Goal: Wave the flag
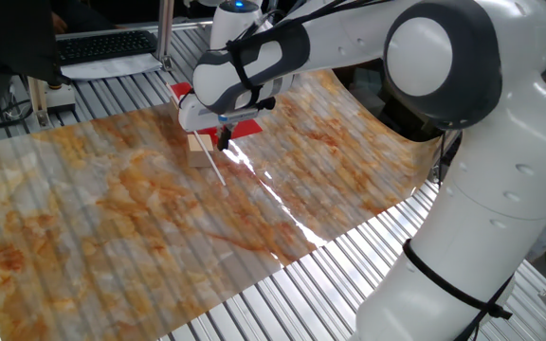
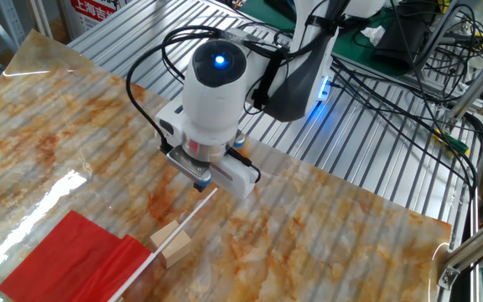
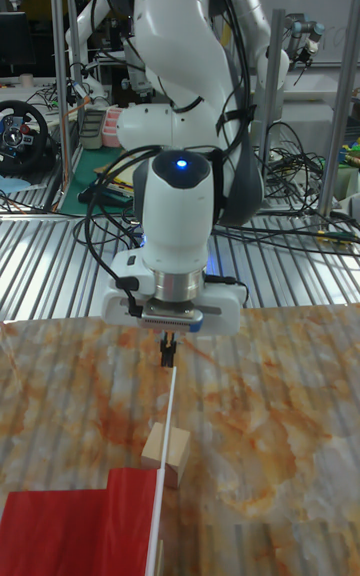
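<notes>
The flag lies on the marbled sheet, its red cloth [image 2: 70, 256] flat and its thin white stick [image 2: 187, 220] resting across a small tan wooden block [image 2: 172, 241]. In the tall fixed view the stick [image 3: 165, 446] runs from the cloth [image 3: 70, 531] up to just below my fingertips. My gripper [image 2: 201, 181] points straight down over the stick's free end, between the block and the tip. Its dark fingers [image 3: 168, 348] stand close together with no gap showing and nothing held. In one fixed view the gripper [image 1: 223, 141] hides most of the cloth [image 1: 180, 93].
The marbled sheet [image 2: 325, 243] covers a slatted metal table [image 2: 367, 143]. Cables [image 2: 409, 92] trail behind the arm. A keyboard [image 1: 107, 44] sits at the table's far edge. A metal post [image 1: 163, 33] stands near the flag.
</notes>
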`<state>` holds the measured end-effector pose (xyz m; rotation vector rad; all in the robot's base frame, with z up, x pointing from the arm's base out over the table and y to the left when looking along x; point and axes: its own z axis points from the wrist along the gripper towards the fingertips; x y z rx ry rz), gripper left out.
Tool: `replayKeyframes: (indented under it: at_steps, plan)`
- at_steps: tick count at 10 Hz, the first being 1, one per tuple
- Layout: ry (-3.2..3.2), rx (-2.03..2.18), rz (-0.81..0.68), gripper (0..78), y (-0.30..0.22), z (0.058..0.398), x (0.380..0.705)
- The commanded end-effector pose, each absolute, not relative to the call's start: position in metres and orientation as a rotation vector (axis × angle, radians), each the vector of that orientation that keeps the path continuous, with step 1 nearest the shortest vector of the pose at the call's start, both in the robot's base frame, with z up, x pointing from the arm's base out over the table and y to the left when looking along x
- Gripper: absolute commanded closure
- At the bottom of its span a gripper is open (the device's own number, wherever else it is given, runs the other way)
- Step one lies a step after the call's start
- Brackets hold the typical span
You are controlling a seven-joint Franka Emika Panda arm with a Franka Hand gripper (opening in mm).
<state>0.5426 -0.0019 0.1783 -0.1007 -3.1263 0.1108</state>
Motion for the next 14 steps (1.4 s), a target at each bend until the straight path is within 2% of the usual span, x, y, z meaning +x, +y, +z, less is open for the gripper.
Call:
replayKeyframes:
  at_steps: [1, 8, 14]
  plan:
    - [-3.137, -0.064, 0.094, 77.6, -0.005, 0.16, 0.566]
    - [-3.139, -0.086, 0.083, 77.6, -0.002, 0.136, 0.571]
    - [-3.138, -0.087, 0.074, 77.6, -0.004, 0.131, 0.579]
